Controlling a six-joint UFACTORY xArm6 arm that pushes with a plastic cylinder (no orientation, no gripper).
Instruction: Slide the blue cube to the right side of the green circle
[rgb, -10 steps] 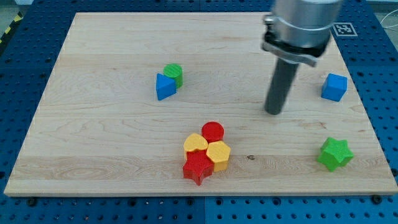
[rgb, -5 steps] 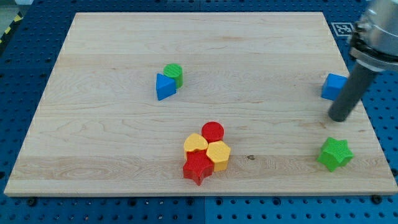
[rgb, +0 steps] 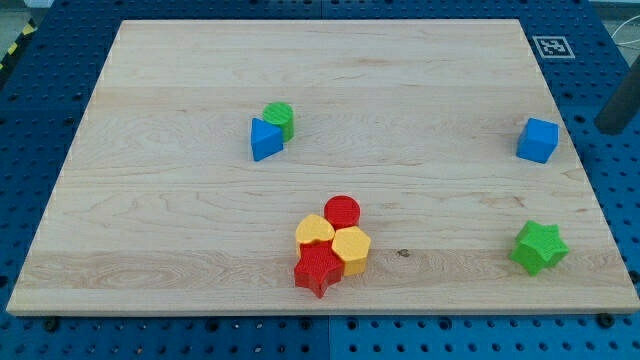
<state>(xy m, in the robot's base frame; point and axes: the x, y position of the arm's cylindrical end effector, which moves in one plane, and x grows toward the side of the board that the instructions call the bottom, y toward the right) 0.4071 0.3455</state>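
Note:
The blue cube (rgb: 538, 140) sits near the board's right edge. The green circle (rgb: 280, 118) sits left of the board's centre, touching a blue triangle (rgb: 265, 139) at its lower left. My tip (rgb: 611, 128) shows at the view's right edge, off the board, to the right of the blue cube and slightly above it, with a gap between them. Only the rod's lower part is in view.
A green star (rgb: 540, 247) sits at the lower right. A tight cluster lies at bottom centre: a red circle (rgb: 342, 211), a yellow heart (rgb: 315, 230), a yellow hexagon (rgb: 351, 247) and a red star (rgb: 318, 268). The wooden board (rgb: 150, 230) lies on a blue perforated table.
The rod swept from the board's middle right, past the blue cube, and off the board to the view's right edge. No block has moved.

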